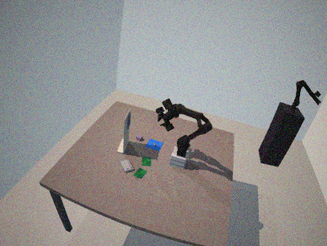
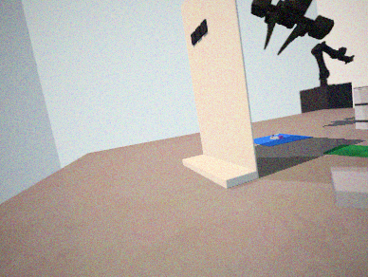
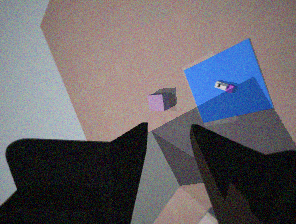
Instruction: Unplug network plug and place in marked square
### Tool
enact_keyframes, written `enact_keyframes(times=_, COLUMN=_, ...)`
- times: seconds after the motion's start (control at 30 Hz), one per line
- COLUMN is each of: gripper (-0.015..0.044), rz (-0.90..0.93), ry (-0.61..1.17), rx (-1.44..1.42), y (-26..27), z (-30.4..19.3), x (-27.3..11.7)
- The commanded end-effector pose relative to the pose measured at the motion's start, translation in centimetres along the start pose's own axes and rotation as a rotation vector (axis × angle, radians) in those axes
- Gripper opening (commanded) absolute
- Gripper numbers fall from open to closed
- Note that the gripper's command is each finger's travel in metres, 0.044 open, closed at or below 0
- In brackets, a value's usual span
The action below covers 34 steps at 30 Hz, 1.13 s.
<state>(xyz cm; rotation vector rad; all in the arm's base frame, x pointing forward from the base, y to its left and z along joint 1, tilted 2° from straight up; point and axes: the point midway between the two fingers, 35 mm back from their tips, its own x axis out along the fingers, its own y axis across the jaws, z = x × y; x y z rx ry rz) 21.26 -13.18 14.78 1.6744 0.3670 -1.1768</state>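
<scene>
Plug [image 1: 155,145] [image 2: 277,138] [image 3: 224,86], white and magenta, lies on blue square [image 1: 152,141] [image 2: 289,139] [image 3: 220,62], off the panel [image 1: 127,131] [image 2: 219,85]. Tool [image 1: 163,120] [image 2: 272,52] [image 3: 168,129] released, fingers apart, nothing between, up above surface [image 1: 97,168] [image 2: 119,209] [image 3: 110,60]. Small purple block [image 1: 140,138] [image 3: 156,102] sits beside square, not touching. Two green patches [image 1: 140,173] [image 2: 351,151] near pale block [image 1: 127,166] [image 2: 351,187].
</scene>
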Motion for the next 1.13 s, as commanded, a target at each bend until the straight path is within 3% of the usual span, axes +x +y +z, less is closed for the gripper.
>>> enact_keyframes(times=0.0, gripper=0.0209, rz=0.001, ry=0.005, rx=-0.004, y=0.22, z=-0.07, x=-0.52)
enact_keyframes(times=0.3, gripper=0.044, rz=0.001, ry=0.005, rx=-0.004, y=0.22, z=-0.07, x=-0.52)
enact_keyframes(times=1.1, gripper=0.044, rz=0.001, ry=0.005, rx=-0.004, y=0.22, z=-0.07, x=-0.52)
